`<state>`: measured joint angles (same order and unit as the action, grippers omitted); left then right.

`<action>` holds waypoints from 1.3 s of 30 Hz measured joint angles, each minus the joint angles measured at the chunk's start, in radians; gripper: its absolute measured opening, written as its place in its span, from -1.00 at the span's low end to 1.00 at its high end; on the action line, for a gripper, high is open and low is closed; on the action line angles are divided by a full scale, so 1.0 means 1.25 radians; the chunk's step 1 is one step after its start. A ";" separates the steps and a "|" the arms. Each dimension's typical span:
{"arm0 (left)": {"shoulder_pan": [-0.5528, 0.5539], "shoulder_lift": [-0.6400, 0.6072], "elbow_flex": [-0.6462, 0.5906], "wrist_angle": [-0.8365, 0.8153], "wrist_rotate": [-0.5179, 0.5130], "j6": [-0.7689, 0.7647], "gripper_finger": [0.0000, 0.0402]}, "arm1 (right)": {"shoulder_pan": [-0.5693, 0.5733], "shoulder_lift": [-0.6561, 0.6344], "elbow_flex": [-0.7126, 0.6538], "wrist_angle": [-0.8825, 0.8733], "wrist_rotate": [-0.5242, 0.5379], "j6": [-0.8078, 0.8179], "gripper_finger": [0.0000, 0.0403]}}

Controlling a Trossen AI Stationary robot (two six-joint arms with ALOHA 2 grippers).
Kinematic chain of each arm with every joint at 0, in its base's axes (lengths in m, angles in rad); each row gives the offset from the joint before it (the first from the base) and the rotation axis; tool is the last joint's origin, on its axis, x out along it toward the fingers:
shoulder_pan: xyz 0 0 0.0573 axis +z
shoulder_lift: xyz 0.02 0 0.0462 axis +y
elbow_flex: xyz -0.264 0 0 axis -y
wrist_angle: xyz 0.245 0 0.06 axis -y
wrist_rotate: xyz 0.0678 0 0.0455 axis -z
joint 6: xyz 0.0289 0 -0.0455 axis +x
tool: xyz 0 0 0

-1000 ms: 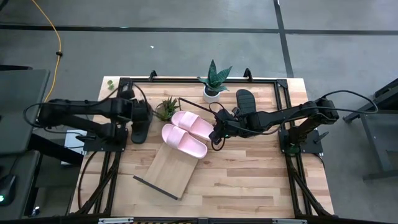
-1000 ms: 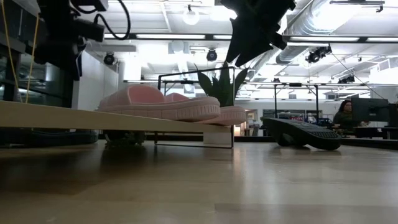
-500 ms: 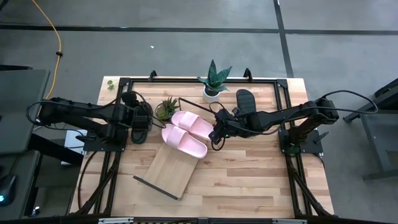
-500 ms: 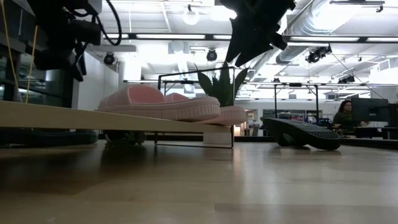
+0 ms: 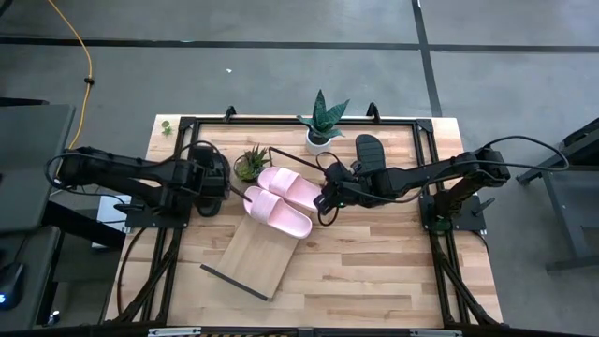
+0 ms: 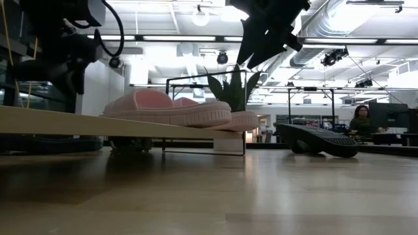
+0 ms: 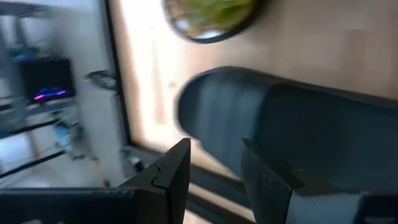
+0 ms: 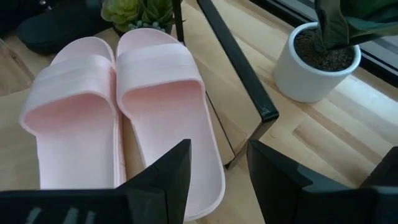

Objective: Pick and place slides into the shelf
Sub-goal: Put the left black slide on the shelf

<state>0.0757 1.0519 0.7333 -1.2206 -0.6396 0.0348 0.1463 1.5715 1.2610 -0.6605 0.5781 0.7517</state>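
Observation:
Two pale pink slides lie side by side, soles down, on the far end of the shelf, a light-wood board with a dark metal end frame. My right gripper hovers open just right of them. One black slide rests on the table near the far right. The other black slide lies left of the shelf, partly hidden under my left gripper, which is open just above it.
A white-potted snake plant stands at the far edge between the slides. A small succulent sits between the left black slide and the pink pair. The near half of the shelf and the near table are bare wood.
My left gripper has sunk lower over the left black slide. The right arm and the pink slides have stayed where they were.

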 joint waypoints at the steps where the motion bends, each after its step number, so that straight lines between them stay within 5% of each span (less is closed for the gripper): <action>1: 0.000 0.000 -0.007 0.009 0.018 0.009 -0.37 | -0.001 0.000 0.000 0.000 0.005 0.001 -0.27; 5: 0.000 0.000 -0.042 0.043 0.067 0.053 -0.37 | -0.002 0.000 0.000 0.001 0.013 0.009 -0.27; 39: 0.002 0.000 -0.112 0.139 0.035 0.093 -0.37 | -0.002 0.000 0.000 0.001 0.047 0.028 -0.27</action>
<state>0.0784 1.0519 0.5930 -1.0466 -0.5959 0.1510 0.1444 1.5715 1.2610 -0.6594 0.6373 0.7867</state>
